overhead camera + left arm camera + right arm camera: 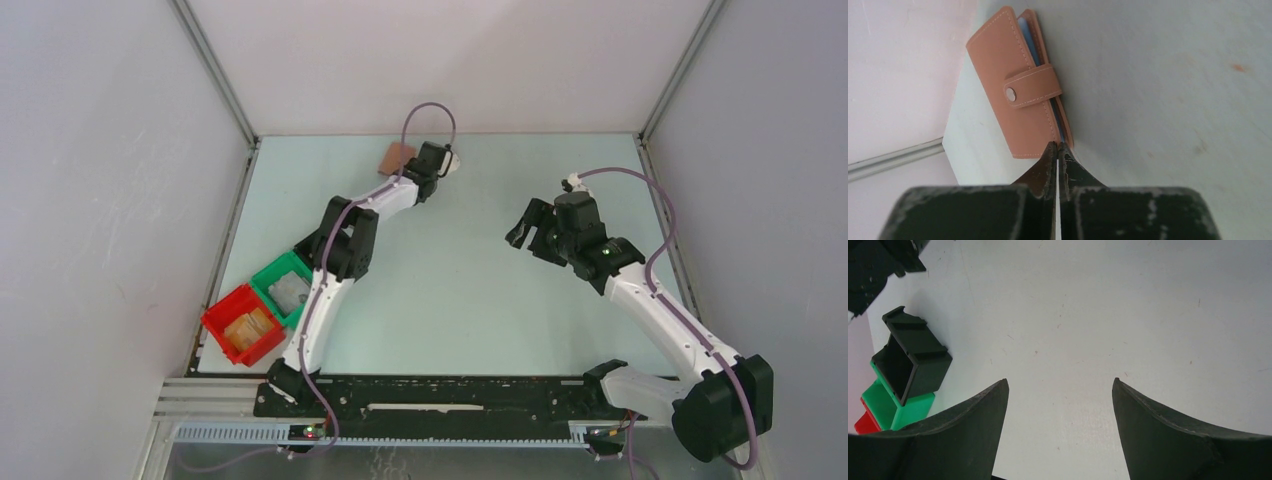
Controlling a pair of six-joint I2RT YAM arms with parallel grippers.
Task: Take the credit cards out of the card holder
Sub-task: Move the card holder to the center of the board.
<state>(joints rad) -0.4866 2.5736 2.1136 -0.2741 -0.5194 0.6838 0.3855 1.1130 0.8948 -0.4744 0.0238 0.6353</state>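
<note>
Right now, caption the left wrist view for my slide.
Left gripper shut, tips at the near corner of the tan card holder, its snap tab fastened.

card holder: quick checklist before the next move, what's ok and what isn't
1. Card holder found: it lies flat on the table near the far edge, a little left of the middle. Ok.
2. Holder open: no, the strap is snapped across it. Not ok.
3. Cards reachable: only a blue sliver shows between the flaps, and how many there are is hidden. Cannot tell.
4. Left gripper has a hold: it is shut, with its tips at the holder's near edge. Whether it pinches anything, cannot tell.
5. Right gripper free to help: it is open, holds nothing and hangs over bare table. Ok.
</note>
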